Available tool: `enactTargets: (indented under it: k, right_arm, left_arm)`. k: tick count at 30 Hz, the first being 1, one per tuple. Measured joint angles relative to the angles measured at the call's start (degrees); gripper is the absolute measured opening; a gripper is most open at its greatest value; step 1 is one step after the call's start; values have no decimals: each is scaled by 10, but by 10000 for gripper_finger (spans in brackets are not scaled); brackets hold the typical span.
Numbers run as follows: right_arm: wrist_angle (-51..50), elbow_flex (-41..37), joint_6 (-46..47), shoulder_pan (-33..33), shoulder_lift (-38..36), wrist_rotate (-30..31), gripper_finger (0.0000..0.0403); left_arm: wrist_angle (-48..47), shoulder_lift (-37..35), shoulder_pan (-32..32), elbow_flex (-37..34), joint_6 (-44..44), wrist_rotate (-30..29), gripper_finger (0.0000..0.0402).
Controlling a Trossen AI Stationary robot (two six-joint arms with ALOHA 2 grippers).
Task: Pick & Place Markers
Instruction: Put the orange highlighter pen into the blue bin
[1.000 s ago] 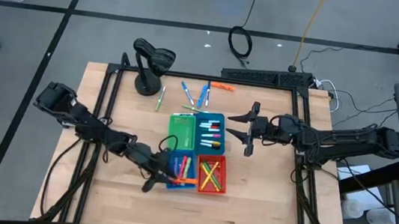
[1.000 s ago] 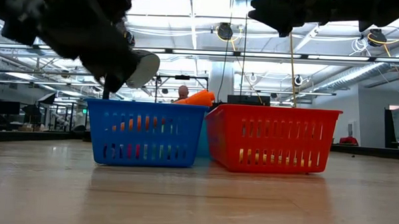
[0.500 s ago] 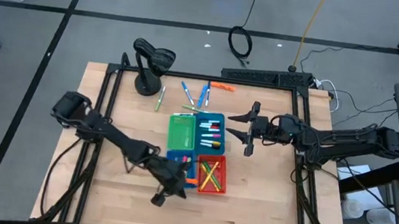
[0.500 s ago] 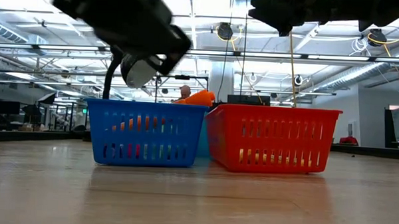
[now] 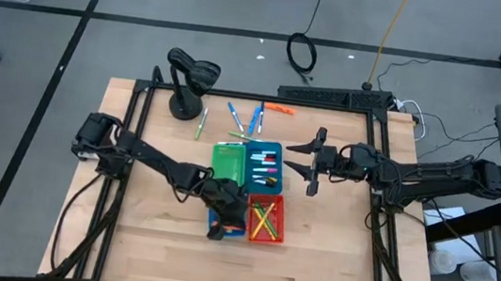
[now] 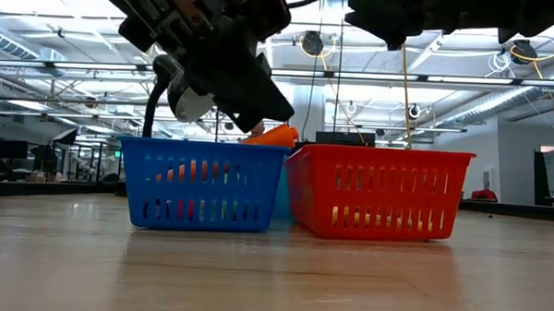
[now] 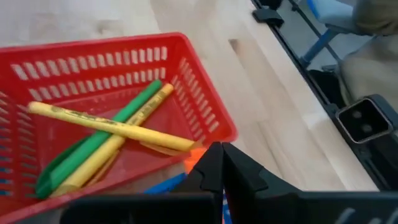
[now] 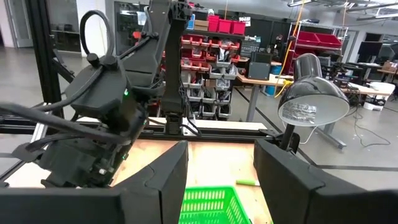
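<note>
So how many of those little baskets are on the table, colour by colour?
green basket: 1
teal basket: 1
blue basket: 1
red basket: 1
Total: 4

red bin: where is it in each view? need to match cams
High: red bin, bottom right of the bin cluster, beside the left gripper.
Low: right of the blue bin, at.
Left wrist: fills the upper left, yellow and green markers inside, at.
Right wrist: not in it.
Shared landmark: blue bin alongside.
</note>
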Motion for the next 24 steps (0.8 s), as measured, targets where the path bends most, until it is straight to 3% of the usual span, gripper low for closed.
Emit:
enactTargets:
  k: [7,17,24]
  right_arm:
    - [1,0,0,0,0,0,171]
    - [1,0,0,0,0,0,171]
    - [0,0,0,0,0,0,171]
  left_arm:
    - [-3,1,-29,0,54,10,3]
    - [9,23,-6,0,10,-13,8]
    - [-10,16,10,0,-28,-106,5]
